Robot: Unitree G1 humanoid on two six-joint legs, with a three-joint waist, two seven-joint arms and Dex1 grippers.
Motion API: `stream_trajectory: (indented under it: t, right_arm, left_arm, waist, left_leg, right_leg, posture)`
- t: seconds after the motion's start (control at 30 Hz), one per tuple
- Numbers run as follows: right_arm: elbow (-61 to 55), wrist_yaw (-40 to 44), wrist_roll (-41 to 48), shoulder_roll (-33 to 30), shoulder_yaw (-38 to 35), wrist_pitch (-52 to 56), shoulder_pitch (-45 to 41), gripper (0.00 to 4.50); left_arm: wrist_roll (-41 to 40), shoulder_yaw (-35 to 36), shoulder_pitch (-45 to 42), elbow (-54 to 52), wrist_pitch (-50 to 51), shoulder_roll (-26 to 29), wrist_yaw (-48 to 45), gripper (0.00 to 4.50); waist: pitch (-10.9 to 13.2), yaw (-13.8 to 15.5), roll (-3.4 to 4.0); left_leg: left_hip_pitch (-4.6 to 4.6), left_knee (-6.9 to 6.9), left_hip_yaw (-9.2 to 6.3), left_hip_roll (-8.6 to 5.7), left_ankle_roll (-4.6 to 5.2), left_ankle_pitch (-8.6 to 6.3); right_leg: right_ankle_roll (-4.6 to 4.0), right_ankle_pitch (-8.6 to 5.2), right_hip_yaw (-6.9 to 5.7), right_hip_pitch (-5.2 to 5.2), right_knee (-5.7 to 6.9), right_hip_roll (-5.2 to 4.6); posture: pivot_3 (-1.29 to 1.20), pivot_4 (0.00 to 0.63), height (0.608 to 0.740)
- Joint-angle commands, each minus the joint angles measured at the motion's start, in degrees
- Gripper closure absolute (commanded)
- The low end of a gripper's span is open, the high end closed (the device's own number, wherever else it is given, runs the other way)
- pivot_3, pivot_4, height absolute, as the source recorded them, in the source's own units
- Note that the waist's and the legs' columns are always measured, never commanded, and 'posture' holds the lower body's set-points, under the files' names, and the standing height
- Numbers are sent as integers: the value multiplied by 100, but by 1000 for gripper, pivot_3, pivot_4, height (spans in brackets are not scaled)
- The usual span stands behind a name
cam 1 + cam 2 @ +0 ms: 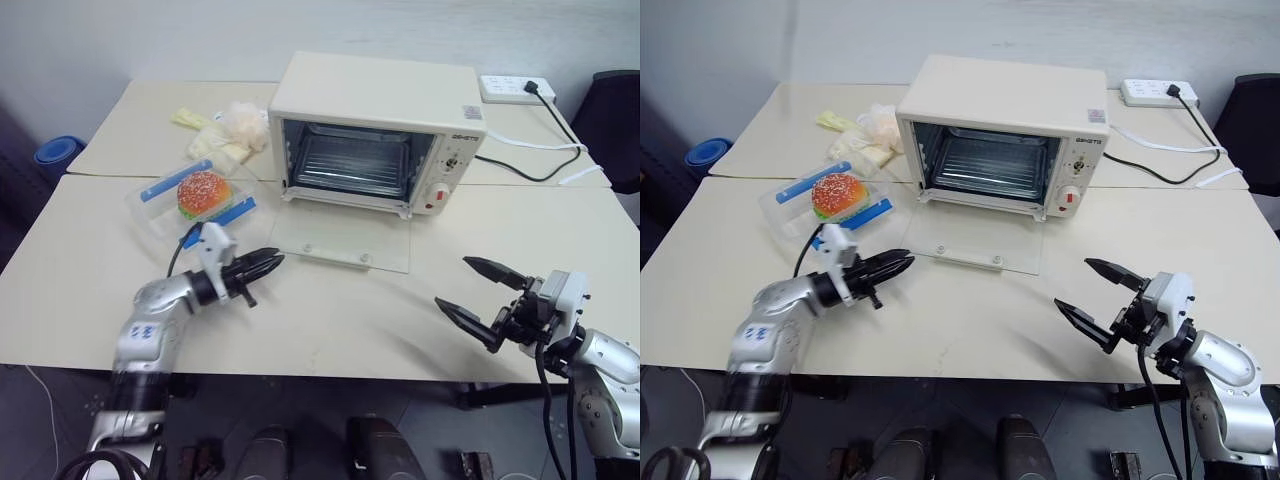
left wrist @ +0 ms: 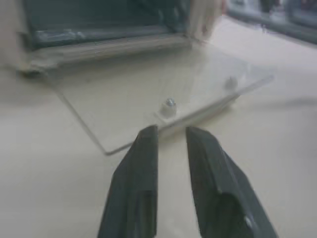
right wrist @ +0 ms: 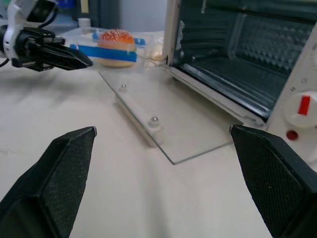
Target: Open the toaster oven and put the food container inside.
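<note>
The cream-white toaster oven (image 1: 375, 110) stands at the back middle of the table, its glass door (image 1: 340, 240) folded down flat and the wire rack (image 1: 350, 165) showing inside. To its left lies the clear food container (image 1: 200, 197) with blue strips and a burger in it. My left gripper (image 1: 272, 262) hovers just right of the container, pointing at the door's front left corner. Its fingers (image 2: 143, 163) stand a little apart with nothing between them. My right gripper (image 1: 452, 282) hangs wide open and empty near the table's front right edge.
Clear bags with pale yellow contents (image 1: 225, 135) lie behind the container. A white power strip (image 1: 515, 88) with a black cable (image 1: 520, 170) sits at the back right. A dark chair (image 1: 615, 120) stands off the right edge. A blue round object (image 1: 58, 152) sits off the left edge.
</note>
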Motion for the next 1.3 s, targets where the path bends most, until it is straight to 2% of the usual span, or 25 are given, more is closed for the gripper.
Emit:
stream_trajectory:
  t: [0.03, 0.17, 0.3, 0.4, 0.57, 0.67, 0.83, 1.0, 1.23, 1.3]
  right_arm:
    - [-36, 241, 43, 131, 241, -233, -229, 0]
    - [104, 499, 13, 333, 547, -451, -483, 0]
    - [100, 724, 36, 470, 808, -599, -634, 0]
    - [51, 681, -12, 542, 940, -608, -737, 0]
    - [-49, 499, -71, 514, 972, -574, -835, 0]
    - [-115, 421, -85, 436, 971, -495, -900, 0]
    - [-147, 352, -123, 369, 978, -460, -926, 0]
    - [-230, 196, -157, 397, 985, -436, -848, 0]
    - [-407, 16, -149, 471, 1003, -422, -572, 0]
    - [-424, -20, -151, 476, 1002, -426, -549, 0]
  left_arm:
    - [-792, 1434, 1039, -1210, 472, 201, 527, 2450]
    - [-1556, 3206, 2165, -1552, 1000, 209, 1352, 1294]
    - [-1891, 4111, 2462, -1141, 1666, 297, 2336, 104]
    - [-2154, 4337, 2253, -993, 1949, 524, 2628, 44]
    - [-2582, 3900, 1273, -702, 2811, 1178, 3105, 44]
    - [-2710, 3310, 348, -288, 3812, 1715, 3519, 44]
    - [-2264, 2460, -1228, 745, 4742, 2084, 4187, 44]
    - [-1526, 1696, -2438, 2011, 4493, 1939, 4383, 44]
    - [-567, 903, -3387, 3556, 3832, 1835, 4095, 44]
    - [-351, 738, -3576, 3899, 3632, 1824, 3968, 415]
  waist:
    - [-2, 13, 4]
    - [-4, 20, 7]
    - [-4, 150, 6]
    - [-6, 215, 4]
    - [-10, 231, -3]
    - [-10, 197, -3]
    - [-10, 98, -3]
    - [-10, 62, -4]
    - [-11, 70, -5]
    - [-11, 71, -6]
  left_leg:
    - [5, -1, -4, 1, -1, -1]
    - [7, -5, -5, 5, 2, -8]
    - [8, -3, -18, 1, 11, -13]
    - [8, -2, -19, -3, 15, -15]
    - [2, -2, -29, -7, 12, -15]
    - [4, -5, -26, -7, 5, -14]
    - [2, -9, -21, -9, -14, -6]
    - [-3, -12, -13, -9, -26, 1]
    - [-6, -10, -9, -12, -29, 3]
    - [-6, -9, -5, -12, -30, 3]
  right_leg:
    - [-2, -1, -2, 3, 2, -1]
    - [-8, -4, -4, 5, -6, -1]
    - [-8, -4, -14, 23, -29, -5]
    - [-6, -3, -15, 27, -34, -7]
    - [-5, -3, -20, 26, -35, -12]
    - [-6, -3, -18, 21, -31, -8]
    - [-5, -2, -16, 10, -20, -4]
    - [-5, -2, -15, -2, -19, -1]
    - [-4, -2, -14, -3, -19, -2]
    - [-4, -2, -12, -5, -15, -3]
  posture:
    - [0, 150, 740]
    - [0, 150, 740]
    - [0, 150, 740]
    - [0, 150, 740]
    - [0, 150, 740]
    - [0, 150, 740]
    - [0, 150, 740]
    - [0, 150, 740]
    - [0, 150, 740]
    - [0, 150, 740]
